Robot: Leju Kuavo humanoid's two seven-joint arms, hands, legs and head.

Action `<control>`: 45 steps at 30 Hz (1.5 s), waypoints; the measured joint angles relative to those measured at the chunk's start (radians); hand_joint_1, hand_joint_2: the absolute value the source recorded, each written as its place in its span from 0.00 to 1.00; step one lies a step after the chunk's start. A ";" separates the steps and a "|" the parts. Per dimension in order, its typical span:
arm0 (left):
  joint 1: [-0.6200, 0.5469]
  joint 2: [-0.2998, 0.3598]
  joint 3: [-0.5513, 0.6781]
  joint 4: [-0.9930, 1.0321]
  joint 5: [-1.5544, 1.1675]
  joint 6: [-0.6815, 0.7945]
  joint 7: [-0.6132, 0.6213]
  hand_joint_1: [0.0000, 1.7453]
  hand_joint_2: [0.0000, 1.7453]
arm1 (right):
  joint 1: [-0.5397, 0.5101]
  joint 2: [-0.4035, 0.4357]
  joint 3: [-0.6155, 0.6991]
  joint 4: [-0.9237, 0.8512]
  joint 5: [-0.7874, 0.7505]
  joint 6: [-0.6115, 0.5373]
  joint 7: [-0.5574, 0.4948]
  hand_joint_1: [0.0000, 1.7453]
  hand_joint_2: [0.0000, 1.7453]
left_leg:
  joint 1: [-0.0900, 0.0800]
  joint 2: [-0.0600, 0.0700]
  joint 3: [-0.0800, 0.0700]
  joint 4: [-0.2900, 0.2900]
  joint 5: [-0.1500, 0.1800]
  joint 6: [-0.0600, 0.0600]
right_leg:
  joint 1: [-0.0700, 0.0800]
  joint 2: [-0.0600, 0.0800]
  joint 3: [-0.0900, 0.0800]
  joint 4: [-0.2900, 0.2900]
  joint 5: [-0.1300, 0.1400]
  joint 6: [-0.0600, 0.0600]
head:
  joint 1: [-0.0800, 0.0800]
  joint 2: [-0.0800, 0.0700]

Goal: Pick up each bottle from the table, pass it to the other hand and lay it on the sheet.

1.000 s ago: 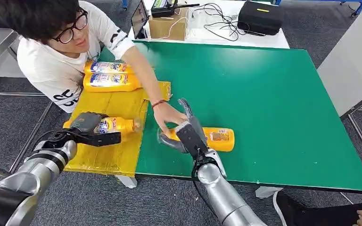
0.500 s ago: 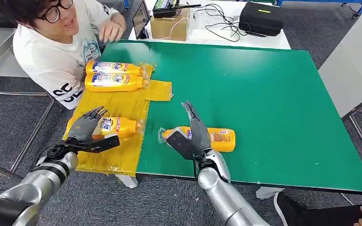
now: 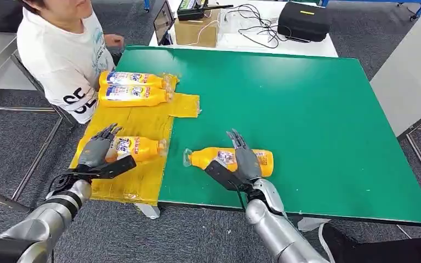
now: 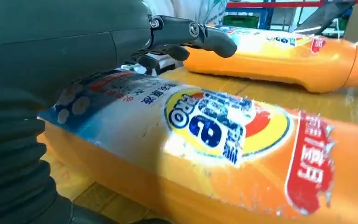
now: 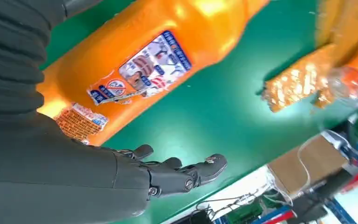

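Your right hand (image 3: 240, 163) hovers over the bottle (image 3: 231, 159) near the table's (image 3: 318, 109) front edge, fingers apart; left hand (image 3: 100, 149) spread over the sheet's (image 3: 140, 120) bottle (image 3: 138, 147).

Grey carpet floor (image 3: 159, 235). Green surface (image 3: 307, 109) on metal legs. White desk (image 3: 252, 41) behind it carries a cardboard box (image 3: 195, 30), black case (image 3: 302, 19), tangled cables (image 3: 252, 22). Person in white shirt (image 3: 66, 60) at the far-left corner.
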 measured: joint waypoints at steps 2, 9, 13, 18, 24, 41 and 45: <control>0.007 -0.008 0.024 -0.008 0.050 -0.010 -0.048 0.00 1.00 | -0.007 -0.013 -0.001 0.011 0.026 0.018 0.011 0.00 1.00 | 0.000 0.000 0.000 0.000 0.000 0.000 | 0.000 0.000 0.000 0.000 0.000 0.000 | 0.000 0.000; 0.043 -0.055 0.159 -0.105 0.350 -0.186 -0.168 0.00 1.00 | -0.019 -0.058 -0.011 0.038 0.148 0.090 0.070 0.00 1.00 | -0.001 0.001 -0.001 0.000 0.000 0.000 | -0.001 0.000 -0.001 0.000 0.000 0.001 | 0.000 0.000; 0.058 -0.077 0.197 -0.173 0.517 -0.379 -0.169 0.00 1.00 | -0.041 -0.087 -0.013 0.047 0.212 0.172 0.127 0.00 1.00 | -0.001 0.001 -0.002 0.000 0.000 0.000 | 0.000 0.000 -0.002 0.000 0.000 0.000 | 0.000 0.000; 0.058 -0.118 0.235 -0.213 0.606 -0.523 -0.170 0.00 1.00 | -0.109 -0.120 -0.005 0.102 0.272 0.270 0.189 0.00 1.00 | -0.001 0.001 -0.002 0.000 0.000 0.001 | 0.000 0.000 -0.002 0.000 0.001 0.001 | 0.000 0.000; 0.058 -0.143 0.254 -0.238 0.638 -0.600 -0.171 0.00 1.00 | -0.152 -0.136 0.008 0.157 0.305 0.321 0.214 0.96 1.00 | -0.001 0.004 -0.001 0.001 0.000 0.001 | -0.001 0.001 -0.002 0.000 0.001 0.001 | 0.000 0.000; 0.052 -0.233 0.211 -0.303 0.709 -0.694 -0.120 0.00 1.00 | -0.285 -0.132 0.033 0.333 0.164 0.447 0.073 1.00 1.00 | -0.001 0.003 -0.001 0.001 0.001 0.002 | 0.000 0.000 -0.001 0.000 0.002 0.001 | 0.000 0.000; 0.048 -0.238 0.203 -0.303 0.712 -0.627 -0.109 0.00 1.00 | -0.230 -0.109 -0.024 0.314 0.029 0.305 -0.013 1.00 1.00 | -0.001 0.004 -0.001 0.001 0.000 0.002 | 0.000 0.000 -0.001 0.000 0.002 0.001 | 0.000 0.000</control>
